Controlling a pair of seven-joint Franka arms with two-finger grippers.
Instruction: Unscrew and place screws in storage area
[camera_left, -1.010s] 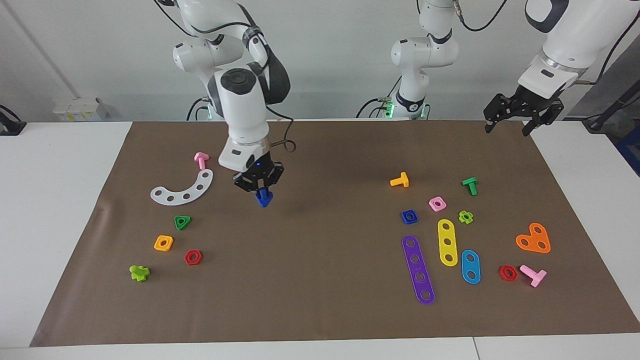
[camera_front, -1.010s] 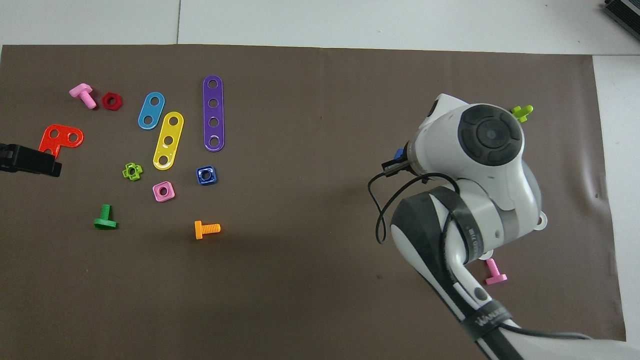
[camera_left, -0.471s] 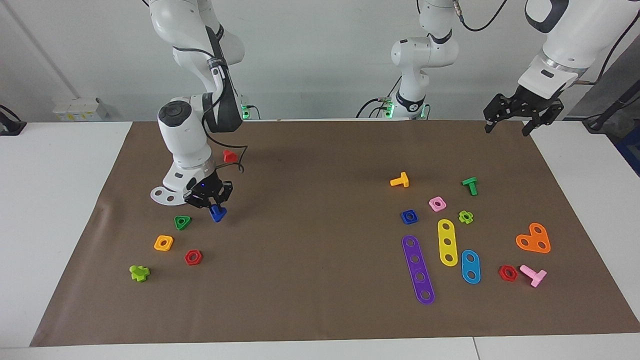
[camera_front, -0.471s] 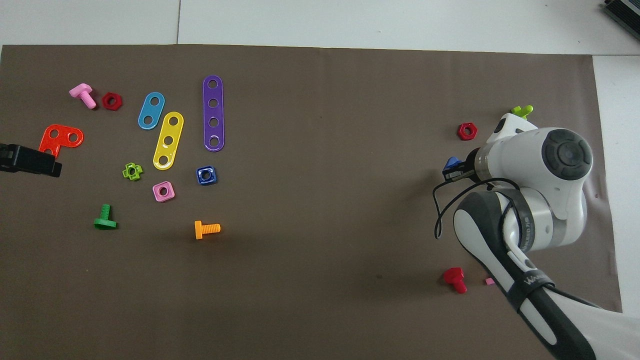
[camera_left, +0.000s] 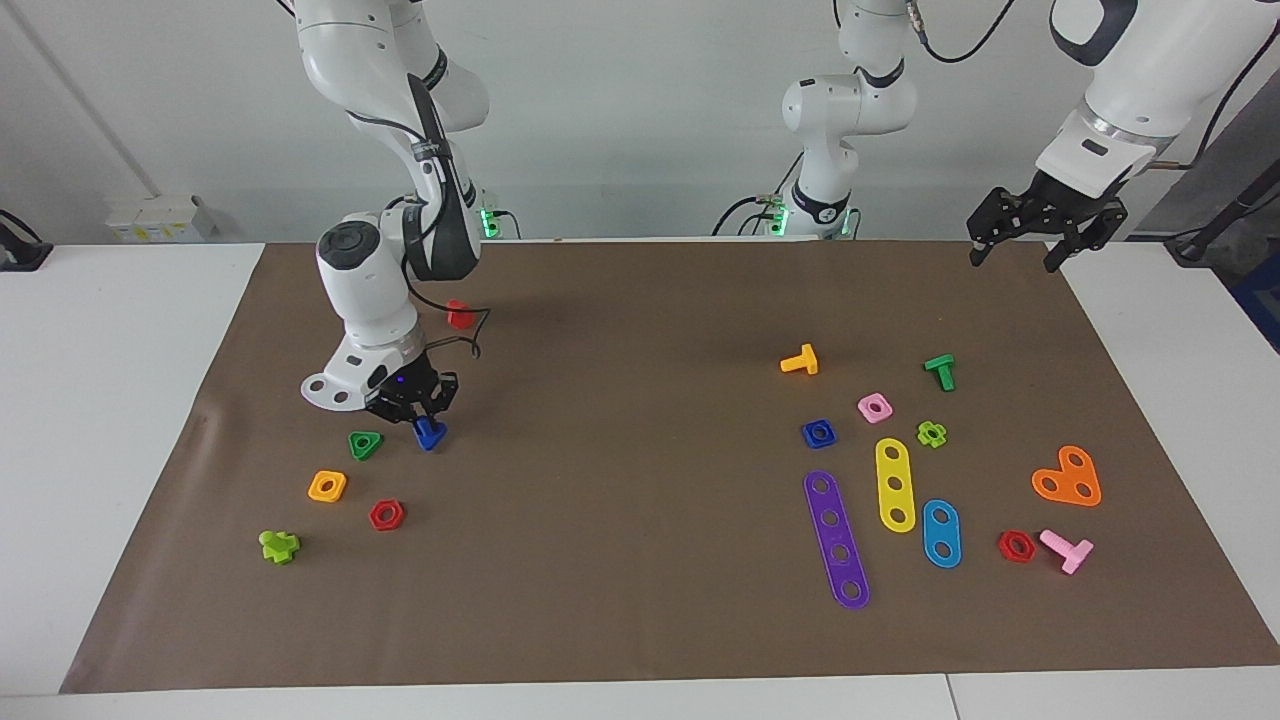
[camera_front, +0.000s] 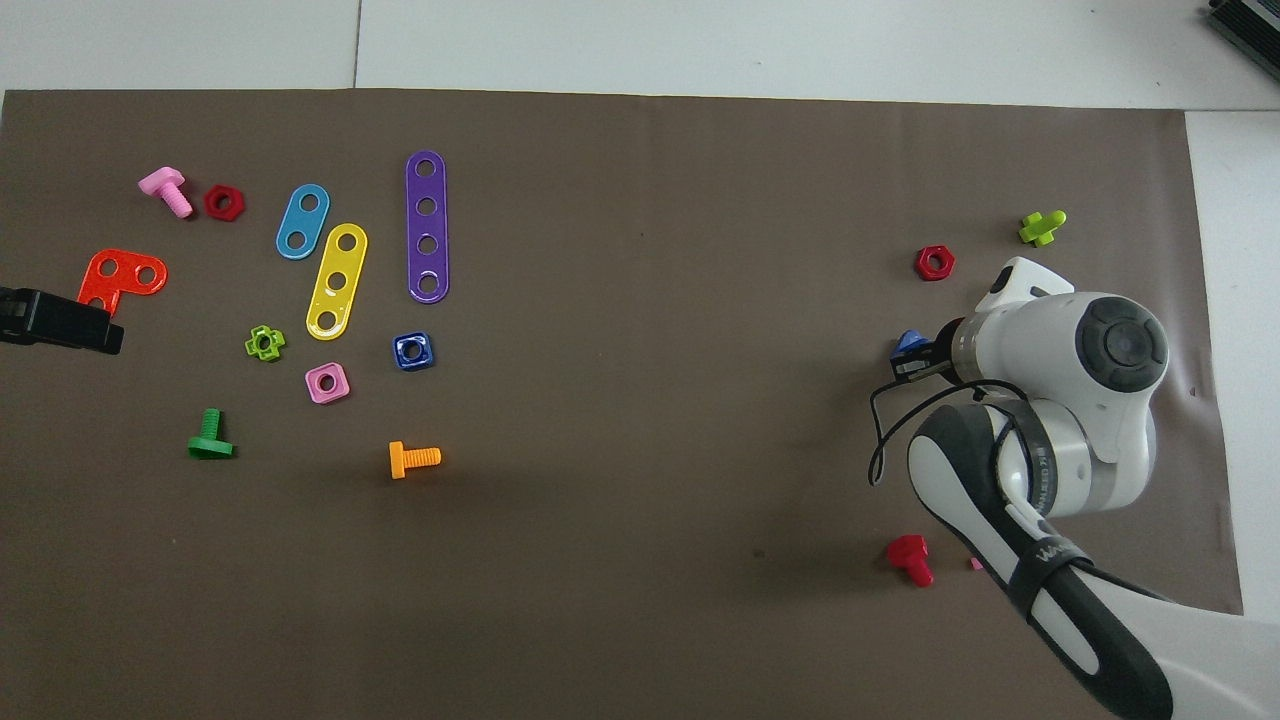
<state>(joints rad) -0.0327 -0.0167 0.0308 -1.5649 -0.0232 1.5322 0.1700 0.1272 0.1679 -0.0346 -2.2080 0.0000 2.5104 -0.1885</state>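
Observation:
My right gripper is shut on a dark-blue screw and holds it low over the brown mat, beside a green triangular nut. From above, the screw peeks out past the right gripper and the arm's white wrist. I cannot tell whether the screw touches the mat. The storage area is the bare mat among loose nuts at the right arm's end. The white curved strip is mostly covered by the arm. My left gripper hangs open over the mat's corner, waiting.
Around the screw lie an orange nut, a red hex nut, a lime bolt and a red bolt. Purple, yellow and blue strips, a blue square nut and several bolts lie toward the left arm's end.
My right gripper has carried the blue screw toward the right arm's end of the table and lower, to beside the green triangular nut. The left arm has not moved.

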